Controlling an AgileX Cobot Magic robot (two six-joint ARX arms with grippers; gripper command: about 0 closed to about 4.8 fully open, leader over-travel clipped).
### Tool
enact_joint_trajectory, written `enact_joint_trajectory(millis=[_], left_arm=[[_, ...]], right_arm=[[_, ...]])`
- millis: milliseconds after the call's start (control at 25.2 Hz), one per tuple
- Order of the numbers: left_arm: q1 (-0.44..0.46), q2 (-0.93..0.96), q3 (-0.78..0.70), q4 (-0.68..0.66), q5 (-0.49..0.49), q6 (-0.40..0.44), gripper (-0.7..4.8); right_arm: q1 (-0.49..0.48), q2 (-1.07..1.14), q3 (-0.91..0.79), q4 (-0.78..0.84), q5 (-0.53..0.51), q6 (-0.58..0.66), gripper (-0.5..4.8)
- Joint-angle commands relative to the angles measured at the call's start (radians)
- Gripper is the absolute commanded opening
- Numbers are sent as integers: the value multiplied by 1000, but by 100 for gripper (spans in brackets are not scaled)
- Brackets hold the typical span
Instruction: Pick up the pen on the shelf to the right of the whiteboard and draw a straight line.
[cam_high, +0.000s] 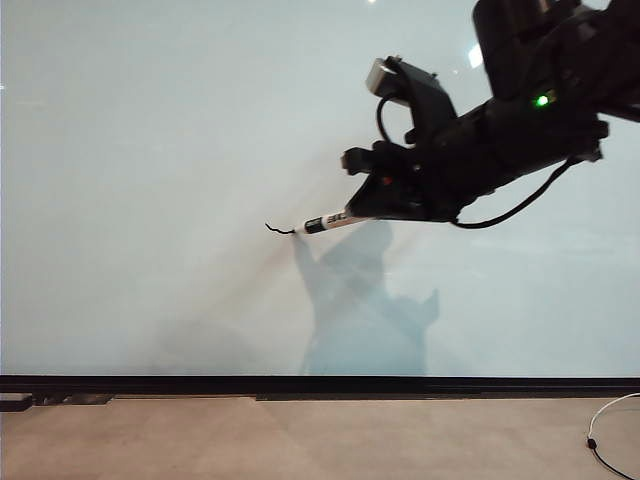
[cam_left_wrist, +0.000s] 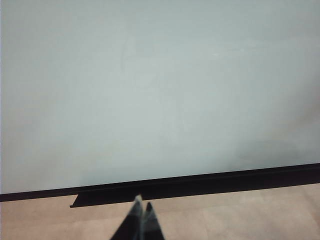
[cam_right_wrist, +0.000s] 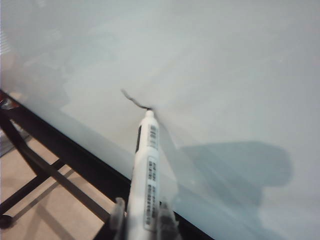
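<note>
My right hand (cam_high: 372, 208) reaches in from the upper right of the whiteboard (cam_high: 150, 150), the arm sloping down and across toward the board's middle, its wrist angled so the hand points at the surface from the side. Its two fingers (cam_right_wrist: 119, 216) are clamped narrow on the pen (cam_high: 330, 221), gripping the white barrel at its rear end so that the printed black band and the dark tip stick out ahead of them. The pen lies nearly level, tilted slightly downward toward its tip, and the tip touches the whiteboard about midway up, well above the black rail (cam_high: 320, 385) along the board's lower edge. Just beyond the tip sits the line (cam_high: 279, 231), so far only a short, slightly wavy black stroke that ends right at the pen. The right arm's shadow (cam_high: 365, 310) falls on the whiteboard directly below the pen, reaching down to the rail. My left hand (cam_left_wrist: 140, 218) hangs low, well back from the rail and the whiteboard, over the beige table (cam_left_wrist: 250, 215); its fingers are pressed together with nothing between them.
</note>
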Motion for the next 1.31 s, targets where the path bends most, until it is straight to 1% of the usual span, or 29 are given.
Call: enact_joint_trajectory(millis=[40, 317, 555, 714, 952, 1309], left_arm=[[0, 0, 3, 7, 0, 1, -5], [0, 0, 3, 7, 0, 1, -5], [0, 0, 3, 7, 0, 1, -5], [0, 0, 3, 7, 0, 1, -5], [0, 0, 3, 7, 0, 1, -5], [0, 0, 3, 7, 0, 1, -5]], right_arm=[[-22, -33, -19, 33, 76, -8, -9], [-82, -108, -99, 33, 78, -15, -9], [-109, -169, -151, 33, 100, -28, -9], [-149, -222, -194, 32, 104, -29, -9], [-238, -319, -260, 9, 103, -30, -9], [-261, -348, -269, -19, 91, -37, -9]])
